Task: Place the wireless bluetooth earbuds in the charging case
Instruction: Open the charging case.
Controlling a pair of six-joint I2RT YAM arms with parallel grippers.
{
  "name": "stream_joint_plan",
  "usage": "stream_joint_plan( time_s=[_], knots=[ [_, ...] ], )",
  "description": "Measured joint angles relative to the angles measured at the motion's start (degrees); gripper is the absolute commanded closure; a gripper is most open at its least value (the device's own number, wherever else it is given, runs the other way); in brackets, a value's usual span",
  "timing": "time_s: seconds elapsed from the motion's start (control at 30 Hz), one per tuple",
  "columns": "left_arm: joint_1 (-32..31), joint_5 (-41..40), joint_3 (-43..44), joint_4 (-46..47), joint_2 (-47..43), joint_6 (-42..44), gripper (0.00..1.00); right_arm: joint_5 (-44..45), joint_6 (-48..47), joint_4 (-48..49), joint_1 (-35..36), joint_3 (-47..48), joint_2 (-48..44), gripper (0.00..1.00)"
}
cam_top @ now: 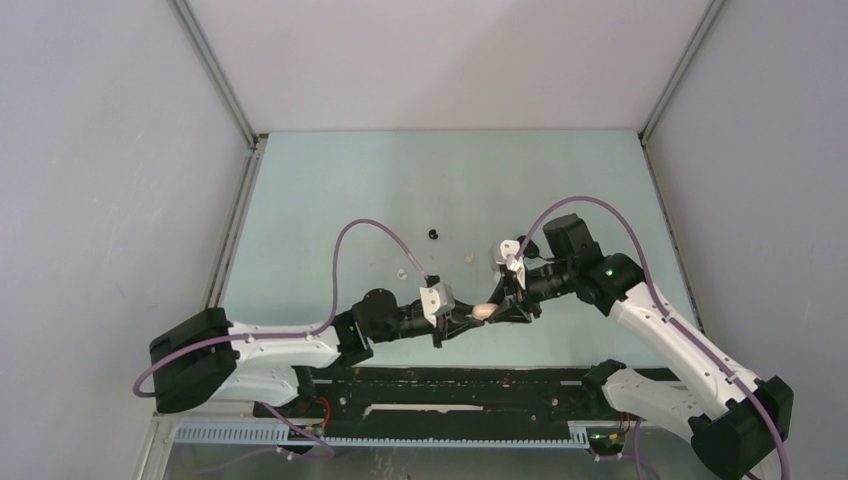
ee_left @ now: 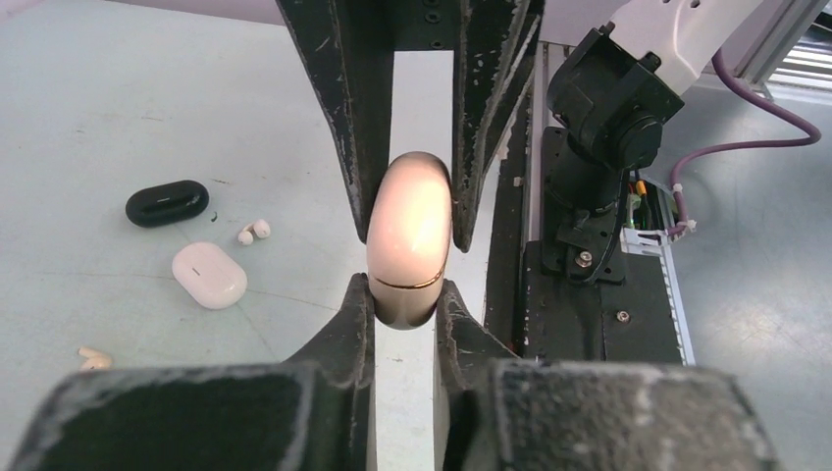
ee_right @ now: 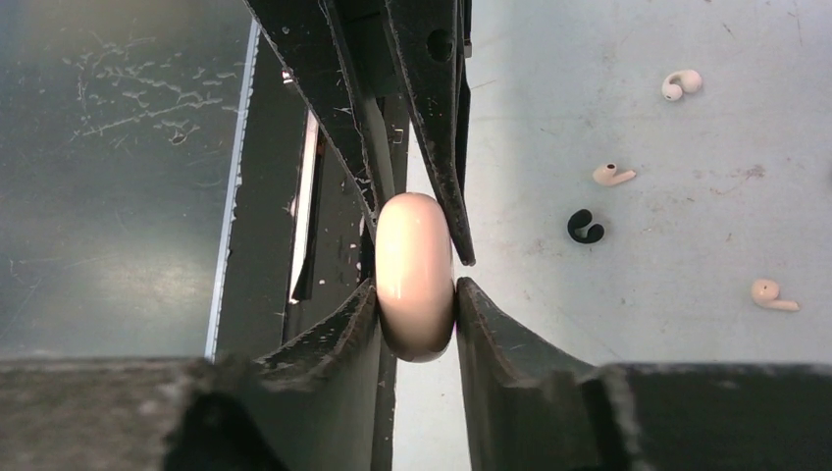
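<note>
Left claw (ee_left: 403, 292): we see it pinched shut on the near end of the pink case (ee_left: 410, 221), pads touching both sides.
Pink case: seam shut, gripped between both claws.
Right claw (ee_right: 416, 294): clamped on the case's other end.
Earbuds (ee_right: 613, 175): four loose on the tabletop (ee_right: 667, 314), right of the pink case: white, cream, black, cream.

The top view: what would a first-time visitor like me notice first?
Most striking is the pale pink case, pinched at opposite ends by the left tool and the right tool, over the near middle of the table. Tiny earbuds lie scattered loose on the table behind it. A black case and a white case lie close together off to one side.
</note>
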Motion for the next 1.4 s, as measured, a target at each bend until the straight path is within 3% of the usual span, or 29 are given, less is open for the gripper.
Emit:
stream_joint_plan(
  time_s=[0.1, 0.2, 0.93, 1.4],
  knots=[
    [0.00, 0.50, 0.00, 0.92, 0.57, 0.52, 1.00, -0.42, 0.85, 0.24, -0.20, -0.09, 0.31, 0.43],
    [-0.02, 1.31, -0.02, 2.45, 1.29, 0.96, 1.00, -1.42, 2.25, 0.63, -0.31, -0.09, 1.11, 0.41],
    [0.00, 3.50, -0.26, 6.14, 3.87, 0.94, 1.00, -6.38, 7.89, 2.71, -4.50, -0.09, 1.79, 0.47],
    [0.00, 3.93, -1.29, 6.95, 3.93, 0.02, 1.00, -12.81, 9.29, 2.03, -10.56, 1.25, 1.75, 0.40]
  ],
)
